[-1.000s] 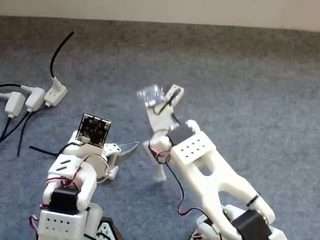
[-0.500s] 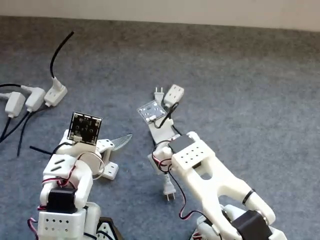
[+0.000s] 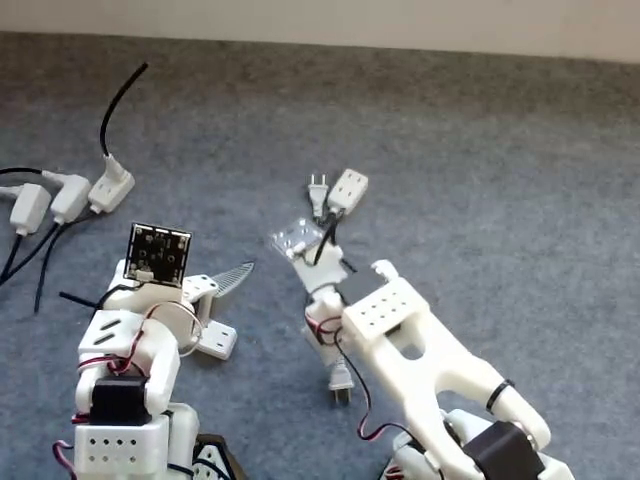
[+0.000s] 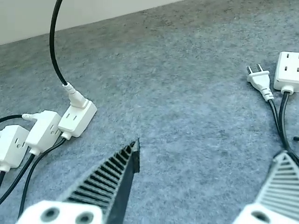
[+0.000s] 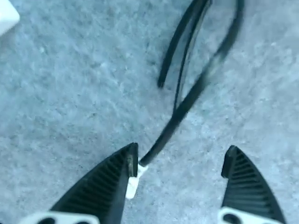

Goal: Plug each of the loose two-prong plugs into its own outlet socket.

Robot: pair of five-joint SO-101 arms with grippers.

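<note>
Close beside a white outlet socket (image 3: 348, 186) (image 4: 289, 70) at mid-table lies a loose white two-prong plug (image 3: 317, 187) (image 4: 259, 79), unplugged. A second loose plug (image 3: 340, 378) rests on the carpet under my right arm, its black cable (image 5: 187, 102) running away between the fingers. My right gripper (image 5: 182, 149) is open and low over the carpet, with that plug's white end (image 5: 133, 183) against one finger (image 5: 110, 179). My left gripper (image 4: 209, 148) hangs open and holds nothing, its ribbed finger (image 3: 232, 275) aimed toward mid-table.
Three white outlet sockets (image 3: 110, 190) (image 4: 77, 116) with black cords sit in a row at the far left. At least two of them carry a plugged-in black cable (image 3: 115, 110). Grey carpet covers the whole table, with open room on the right.
My right arm has drawn back from the socket toward the front, uncovering the plug beside it, and the second plug now lies on the carpet. My left wrist has swung slightly left.
</note>
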